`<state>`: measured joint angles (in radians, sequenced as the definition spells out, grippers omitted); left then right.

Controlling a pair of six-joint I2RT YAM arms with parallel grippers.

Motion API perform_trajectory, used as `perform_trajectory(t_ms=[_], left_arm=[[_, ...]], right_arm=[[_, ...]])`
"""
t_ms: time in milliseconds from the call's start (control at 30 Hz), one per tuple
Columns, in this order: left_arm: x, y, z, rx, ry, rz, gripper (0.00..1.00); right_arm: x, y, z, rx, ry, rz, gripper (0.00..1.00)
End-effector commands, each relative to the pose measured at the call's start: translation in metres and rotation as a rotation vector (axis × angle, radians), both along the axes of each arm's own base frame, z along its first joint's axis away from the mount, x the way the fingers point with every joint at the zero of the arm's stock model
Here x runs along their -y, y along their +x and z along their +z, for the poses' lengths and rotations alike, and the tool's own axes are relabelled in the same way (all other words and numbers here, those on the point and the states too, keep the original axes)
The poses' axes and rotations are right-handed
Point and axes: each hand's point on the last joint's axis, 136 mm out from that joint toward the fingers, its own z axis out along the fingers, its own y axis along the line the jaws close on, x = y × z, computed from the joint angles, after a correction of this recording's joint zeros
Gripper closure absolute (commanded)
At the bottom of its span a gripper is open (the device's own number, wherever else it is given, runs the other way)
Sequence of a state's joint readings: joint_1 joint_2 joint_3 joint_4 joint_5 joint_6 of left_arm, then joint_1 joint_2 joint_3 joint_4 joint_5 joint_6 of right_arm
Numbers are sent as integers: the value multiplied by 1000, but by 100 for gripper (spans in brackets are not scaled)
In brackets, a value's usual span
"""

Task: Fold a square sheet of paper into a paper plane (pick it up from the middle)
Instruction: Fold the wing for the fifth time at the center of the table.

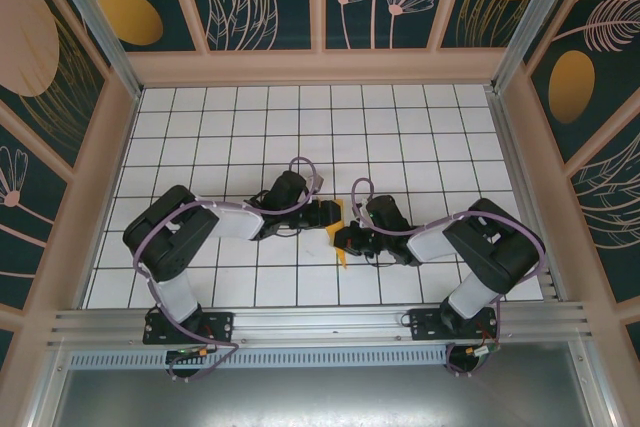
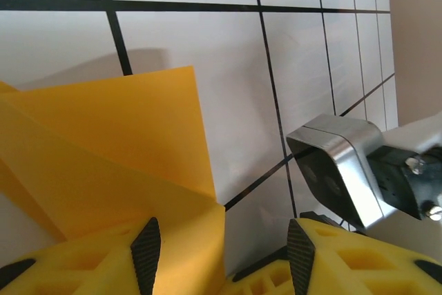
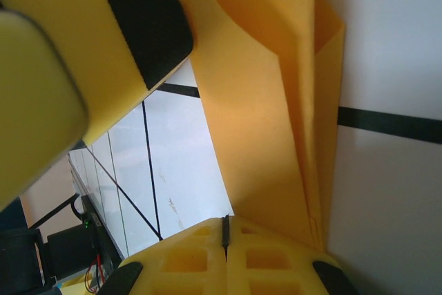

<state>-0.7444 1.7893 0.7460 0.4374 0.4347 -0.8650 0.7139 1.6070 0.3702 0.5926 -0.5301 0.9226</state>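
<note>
On the left, your left arm [image 1: 190, 232] is reaching toward the middle of the table [image 1: 250, 127], and the left gripper [image 2: 222, 250] is standing about half open. The white table is showing between its jaws, so it is gripping nothing. The sheet of paper [image 2: 124, 150] is only leaning against its left finger [image 2: 145, 250].

In the middle, the paper is standing up from the table between the two grippers. It is already showing creases and several layers lying on each other, so I judge that you are working in the middle of the folding and the plane is not yet finished.

On the right, the right gripper [image 3: 224, 240] is fully closed. It seems to be pinching the lower edge of the folded paper, at the end of the right arm [image 1: 490, 242].

For the next move, I think the left gripper needs to close on the free flap beside its finger and bring it over along the crease. The right gripper must hold firm during this, because the paper is thin and can slip or tear.

I am counting one sheet of paper, two arms and two grippers
</note>
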Motion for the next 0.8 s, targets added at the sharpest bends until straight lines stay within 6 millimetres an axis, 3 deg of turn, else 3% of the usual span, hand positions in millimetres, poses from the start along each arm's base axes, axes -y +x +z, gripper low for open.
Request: perform_trajectory(t_ms=[0, 333, 767], left_arm=[[1, 14, -3, 31, 29, 25, 47], [-25, 32, -33, 5, 205, 155, 50], [-42, 60, -32, 77, 220, 154, 50]], right_arm=[[34, -31, -52, -158, -183, -17, 100], [38, -37, -57, -175, -211, -3, 100], [40, -39, -57, -179, -215, 8, 100]])
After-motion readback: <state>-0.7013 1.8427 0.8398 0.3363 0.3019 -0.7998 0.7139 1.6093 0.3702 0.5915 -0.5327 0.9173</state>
